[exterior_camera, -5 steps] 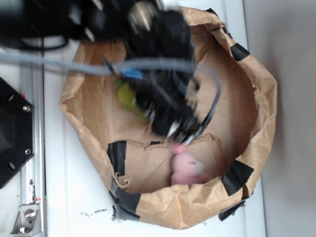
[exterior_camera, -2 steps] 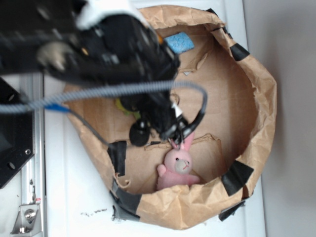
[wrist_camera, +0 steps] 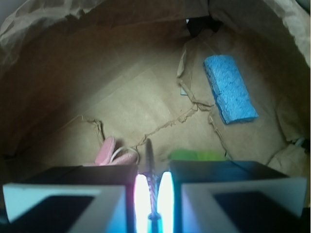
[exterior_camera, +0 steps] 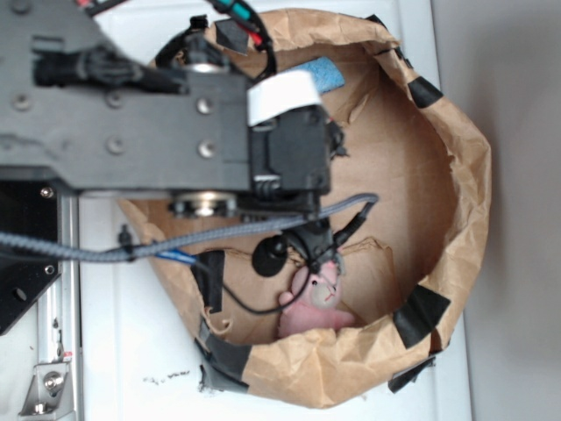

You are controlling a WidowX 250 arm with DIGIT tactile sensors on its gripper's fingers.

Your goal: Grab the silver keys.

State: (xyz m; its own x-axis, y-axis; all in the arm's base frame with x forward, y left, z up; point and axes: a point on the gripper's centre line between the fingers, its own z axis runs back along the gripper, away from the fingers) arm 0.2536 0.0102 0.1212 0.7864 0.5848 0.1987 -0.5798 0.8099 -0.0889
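Our gripper (wrist_camera: 151,194), jaws nearly together, pinches the silver keys (wrist_camera: 149,160): light, stiff, slippery metal, best held at the ring

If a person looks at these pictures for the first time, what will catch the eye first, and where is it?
In the exterior view, the black robot arm fills the upper left and covers much of the brown paper bag, with the pink bunny below the gripper. In the wrist view, the blue sponge stands out at the upper right on the bag floor. A thin grey metal piece, possibly the silver keys, stands between the nearly closed fingers.
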